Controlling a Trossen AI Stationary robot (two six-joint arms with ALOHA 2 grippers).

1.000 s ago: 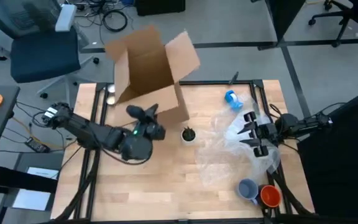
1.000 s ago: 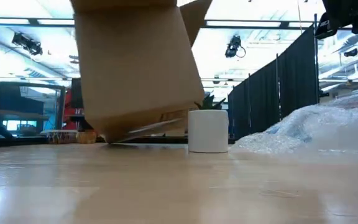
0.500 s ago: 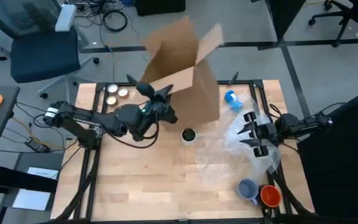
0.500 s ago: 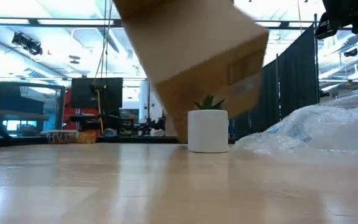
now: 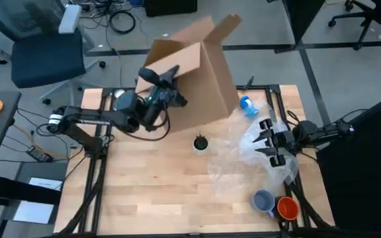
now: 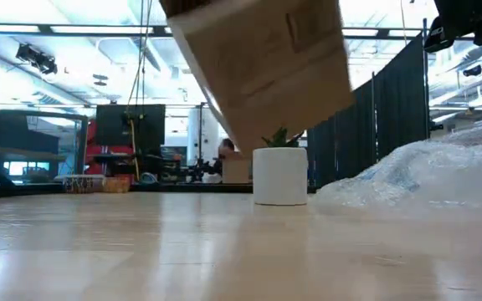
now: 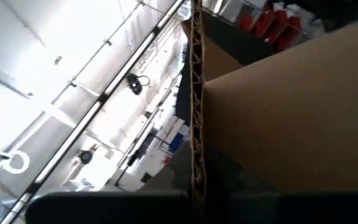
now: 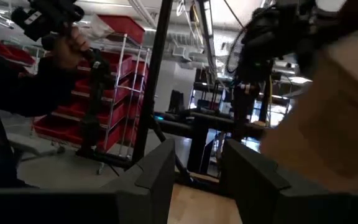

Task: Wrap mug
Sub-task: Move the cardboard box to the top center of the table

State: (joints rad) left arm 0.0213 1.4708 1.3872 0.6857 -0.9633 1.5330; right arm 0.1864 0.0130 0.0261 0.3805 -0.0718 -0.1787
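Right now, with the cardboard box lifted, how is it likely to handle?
Probably light: the left tool alone holds the cardboard box tilted off the table. Pinched by one wall, it may swing. Its open flaps look floppy.

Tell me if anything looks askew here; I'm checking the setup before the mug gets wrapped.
The cardboard box is odd: the left gripper is shut on one wall, holding it tilted and clear of the table, above the small potted plant. The right gripper hangs open over crumpled bubble wrap.

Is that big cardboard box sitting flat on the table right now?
No. In the low view the cardboard box hangs tilted in the air above the small white pot, off the table.
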